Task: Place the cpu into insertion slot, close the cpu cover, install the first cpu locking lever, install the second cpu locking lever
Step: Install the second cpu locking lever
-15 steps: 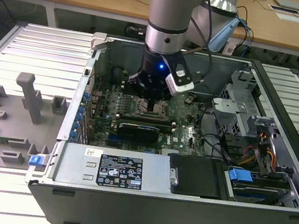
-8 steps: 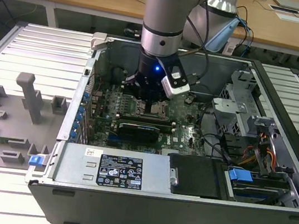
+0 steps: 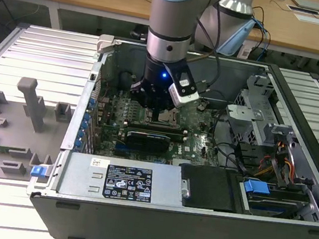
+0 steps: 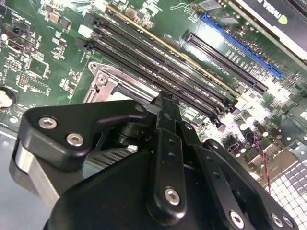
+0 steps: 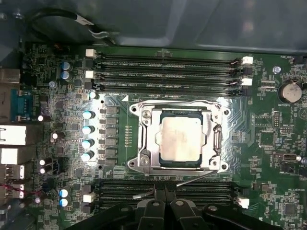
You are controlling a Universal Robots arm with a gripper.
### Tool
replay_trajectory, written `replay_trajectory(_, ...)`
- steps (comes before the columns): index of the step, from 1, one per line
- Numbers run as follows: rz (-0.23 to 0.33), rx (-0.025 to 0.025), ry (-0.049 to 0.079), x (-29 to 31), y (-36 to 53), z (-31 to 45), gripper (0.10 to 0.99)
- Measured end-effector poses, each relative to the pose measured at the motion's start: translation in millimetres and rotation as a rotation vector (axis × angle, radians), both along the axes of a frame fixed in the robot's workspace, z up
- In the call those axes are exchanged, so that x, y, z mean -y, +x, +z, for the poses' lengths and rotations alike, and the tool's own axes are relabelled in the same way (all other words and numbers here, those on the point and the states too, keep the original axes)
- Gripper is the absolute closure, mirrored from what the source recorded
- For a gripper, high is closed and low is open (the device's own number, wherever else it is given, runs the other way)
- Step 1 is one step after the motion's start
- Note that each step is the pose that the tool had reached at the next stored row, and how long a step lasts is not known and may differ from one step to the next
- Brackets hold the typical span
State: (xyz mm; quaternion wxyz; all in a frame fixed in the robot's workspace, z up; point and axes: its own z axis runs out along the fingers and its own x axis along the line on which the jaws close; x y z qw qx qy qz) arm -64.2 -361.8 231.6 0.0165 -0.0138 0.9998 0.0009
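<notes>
CPU (image 5: 180, 139), pale silver-grey square chip, seated centre frame in dark socket (image 5: 211, 164), silvery metal cover frame (image 5: 149, 139) down around it, keeping chip flat. Black gripper (image 5: 165, 199) low centre, fingers together, empty, beside thin wire lever (image 5: 194, 178).

We see the whole scene from the exterior view, set off the arm (image 3: 169, 31), high and looking down at a slant into the open computer case (image 3: 292, 193) on the slatted table (image 3: 30, 58). Our first wrist view looks straight down on the motherboard (image 5: 273, 139) from close by, the insertion slot (image 5: 180, 139) near its middle. Our second wrist view sits closer still and lower (tilted across the board), with the gripper (image 4: 165, 103) body in its foreground. In both wrist views we share the socket area and the long black memory slots (image 4: 158, 67) beside it.
</notes>
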Motion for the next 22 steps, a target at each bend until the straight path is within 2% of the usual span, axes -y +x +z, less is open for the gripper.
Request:
replay_trajectory(1, 0.0, -0.0001, 0.005, 0.5, -0.7, -1.0, 0.98)
replay_trajectory(2, 0.0, 0.0, 0.015, 1.1, -1.0, -2.1, 0.98)
replay_trajectory(3, 0.0, -0.0001, 0.035, 1.8, -1.6, -3.6, 0.98)
replay_trajectory(4, 0.0, 0.0, 0.048, 2.3, -1.9, -4.5, 0.98)
replay_trajectory(7, 0.0, 0.0, 0.068, 4.8, -4.1, -6.6, 0.98)
replay_trajectory(8, 0.0, 0.0, 0.075, 7.1, -4.6, -6.9, 0.98)
replay_trajectory(9, 0.0, 0.0, 0.091, 10.6, -5.4, -7.4, 0.98)
replay_trajectory(11, 0.0, 0.0, 0.117, 14.1, -6.1, -8.0, 0.98)
replay_trajectory(12, 0.0, 0.0001, 0.134, 16.6, -6.7, -8.4, 0.98)
replay_trajectory(13, 0.0, 0.0001, 0.159, 21.9, -8.2, -9.1, 0.98)
replay_trajectory(14, 0.0, 0.0, 0.174, 23.6, -10.2, -10.1, 0.98)
replay_trajectory(16, 0.0, 0.0, 0.188, 25.8, -12.2, -11.4, 0.98)
replay_trajectory(18, 0.0, 0.0, 0.208, 31.1, -14.4, -12.8, 0.98)
replay_trajectory(19, 0.0, 0.0001, 0.219, 35.6, -15.4, -13.6, 0.98)
replay_trajectory(20, 0.0, 0.0001, 0.225, 38.9, -16.0, -14.0, 0.98)
replay_trajectory(22, 0.0, 0.0, 0.25, 40.3, -17.2, -16.1, 0.98)
